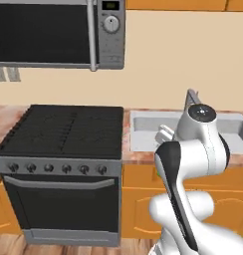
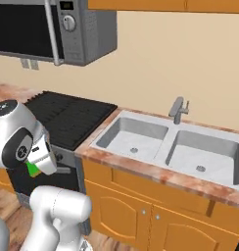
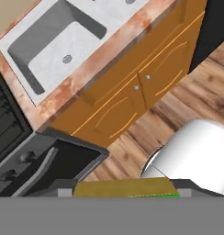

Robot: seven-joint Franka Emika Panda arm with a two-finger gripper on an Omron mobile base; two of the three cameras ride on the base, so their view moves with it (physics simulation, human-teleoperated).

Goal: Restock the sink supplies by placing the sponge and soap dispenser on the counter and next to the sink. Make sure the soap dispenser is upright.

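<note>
One sponge (image 2: 33, 169), green, pinched in the jaws and held low before the stove (image 2: 72, 120), off the surface (image 2: 155, 172) whose front edge borders the double sink (image 2: 168, 142) with faucet (image 2: 178, 109).

Bare counter (image 2: 155, 172) rims the sink (image 2: 141, 135); faucet (image 2: 177, 110) stands behind.

White arm folded low, pincer (image 3: 125, 189) pointing downward (jaws clamped on sponge (image 3: 124, 187))
</note>
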